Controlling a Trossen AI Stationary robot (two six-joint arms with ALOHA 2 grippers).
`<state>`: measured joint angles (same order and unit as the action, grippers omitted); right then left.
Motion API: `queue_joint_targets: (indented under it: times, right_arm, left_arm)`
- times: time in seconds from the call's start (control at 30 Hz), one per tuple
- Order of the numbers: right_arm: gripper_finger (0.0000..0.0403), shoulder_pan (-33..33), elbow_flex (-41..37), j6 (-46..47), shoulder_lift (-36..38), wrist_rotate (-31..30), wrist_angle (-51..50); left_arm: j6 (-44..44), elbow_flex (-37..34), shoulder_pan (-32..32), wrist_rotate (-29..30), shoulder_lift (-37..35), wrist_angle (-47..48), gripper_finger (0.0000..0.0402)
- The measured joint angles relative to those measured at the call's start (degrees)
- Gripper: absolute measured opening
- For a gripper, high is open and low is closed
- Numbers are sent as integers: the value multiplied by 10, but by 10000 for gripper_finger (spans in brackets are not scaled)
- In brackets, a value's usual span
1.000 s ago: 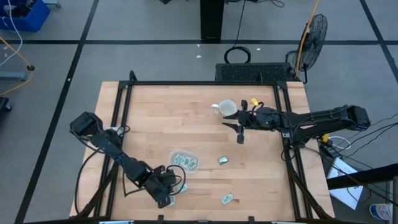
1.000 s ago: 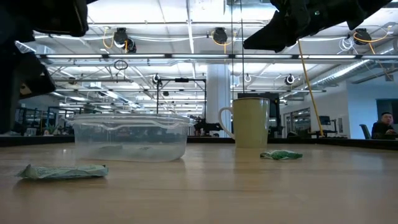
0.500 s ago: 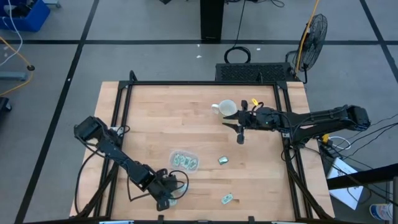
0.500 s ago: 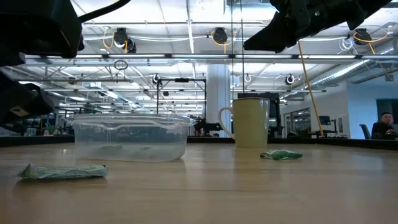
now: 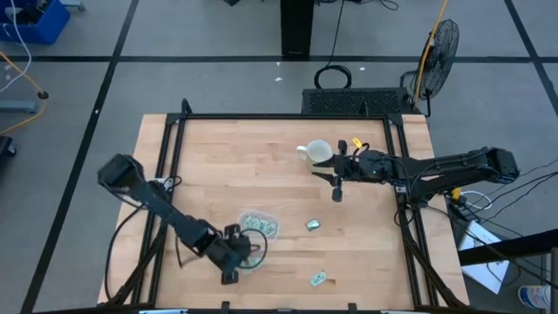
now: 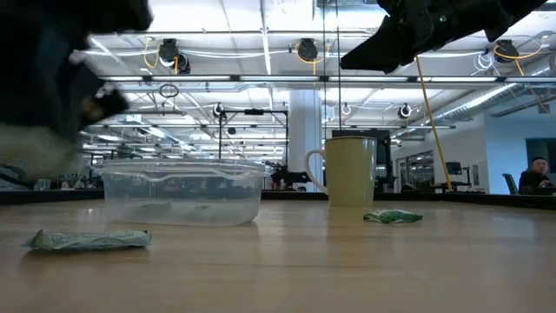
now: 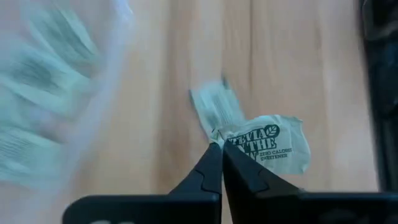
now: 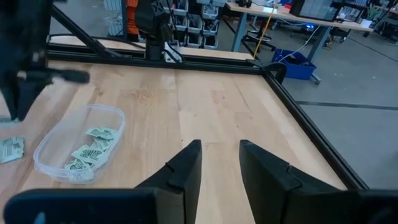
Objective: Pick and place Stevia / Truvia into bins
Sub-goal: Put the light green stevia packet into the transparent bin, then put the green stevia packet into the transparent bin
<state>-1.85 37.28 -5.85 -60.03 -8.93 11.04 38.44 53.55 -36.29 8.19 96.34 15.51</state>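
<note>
My left gripper [image 5: 244,255] is at the near left corner of the clear bin [image 5: 259,226] and is shut on a pale green and white Stevia packet [image 7: 267,149]. The bin [image 8: 81,146] rests flat on the table with several packets in it. Three loose packets lie flat on the wood: one [image 5: 312,224] right of the bin, one [image 5: 318,279] near the near edge, one below my left gripper. My right gripper [image 5: 338,187] hangs open above the table next to the white mug [image 5: 318,153], touching nothing. My left gripper pinches the Stevia packet by its corner [image 7: 219,142] between the free ends of its two shut fingers. The packet juts out past the fingertips, crumpled, and stays sharp against the blurred table. A second packet shows just beyond it, loose on the table.
The white mug [image 6: 347,169] stands upright beyond the bin [image 6: 182,191]. A black frame rail [image 5: 279,116] runs around the table. Bare wood lies between the bin and the right arm [image 5: 436,166]. A person [image 6: 537,174] sits far off in the room.
My left gripper has moved a little and turned, and its fingers have just shut on the packet. The right arm has kept still.
</note>
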Motion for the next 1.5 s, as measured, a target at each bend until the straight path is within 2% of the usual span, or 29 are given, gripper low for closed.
queue_joint_targets:
  times: [0.17,0.3,0.43,0.57,0.67,0.9,1.13,1.33,1.5]
  right_arm:
    - [100,0,0,-13,0,0,6]
    - [100,0,0,-19,0,0,11]
    - [100,0,0,-29,0,0,11]
    - [100,0,0,-29,0,0,9]
    - [100,0,0,-28,0,0,6]
    - [100,0,0,-28,0,0,-2]
    - [100,0,0,-26,0,0,-1]
    - [100,0,0,-24,0,0,-2]
    - [100,2,0,-22,0,10,-33]
  left_arm:
    - [-90,0,47,84,-74,73,9]
    - [-176,1,111,90,-101,115,5]
    - [-238,0,185,39,-88,126,17]
    - [-284,0,223,-30,-53,120,8]
    - [-296,0,228,-37,-38,114,7]
    - [-277,0,223,-38,-36,108,40]
    - [-277,0,215,-38,-36,101,46]
    - [-279,1,212,-37,-64,65,46]
    - [-260,1,194,-37,-108,1,46]
